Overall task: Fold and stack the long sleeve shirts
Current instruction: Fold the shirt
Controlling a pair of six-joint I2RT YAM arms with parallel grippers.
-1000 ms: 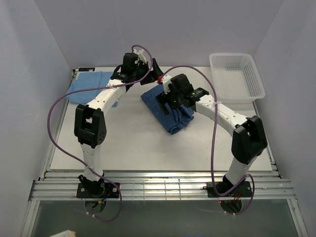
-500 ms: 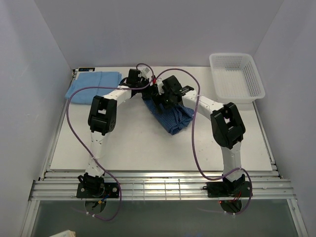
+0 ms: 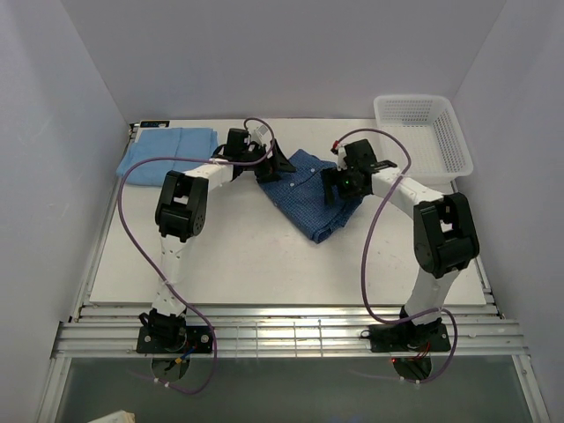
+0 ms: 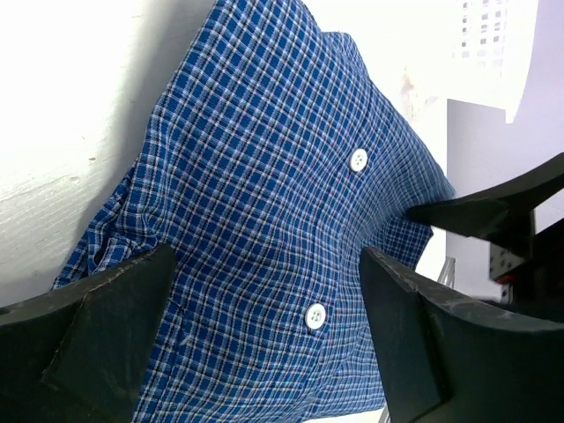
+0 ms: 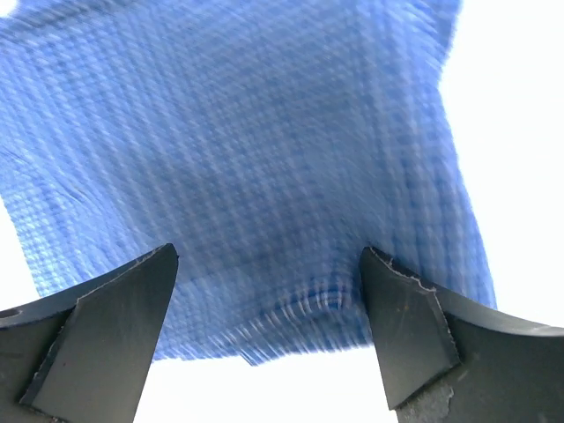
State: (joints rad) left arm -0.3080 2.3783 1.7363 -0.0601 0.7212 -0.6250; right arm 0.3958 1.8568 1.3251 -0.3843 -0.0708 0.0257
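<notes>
The left gripper [image 3: 271, 164] stands wide, holding nothing, at the far left edge of the checked shirt [image 3: 308, 196]. In its wrist view the gripper [image 4: 264, 264] has its 2 fingers [image 4: 106, 326] spread, and the shirt [image 4: 264, 194] fills the span between and ahead of them. 2 white buttons [image 4: 358, 159] show on the cloth, 1 just ahead of the gap and 1 further out. Whether the fingertips touch the cloth I cannot tell.

The right gripper [image 3: 331, 187] is also wide and grips nothing. It sits at the right edge of the same shirt, across the cloth from the left gripper. In its wrist view the gripper [image 5: 269, 256] faces the shirt [image 5: 238, 159], which is blurred; the near hem lies between the fingers [image 5: 97, 335].

The shirt lies rumpled on the table [image 3: 229, 256] between the 2 grippers. The light blue shirt [image 3: 167, 147] lies flat, well to the left of the left gripper. A basket [image 3: 451, 141] stands beyond and to the right of the right gripper.
</notes>
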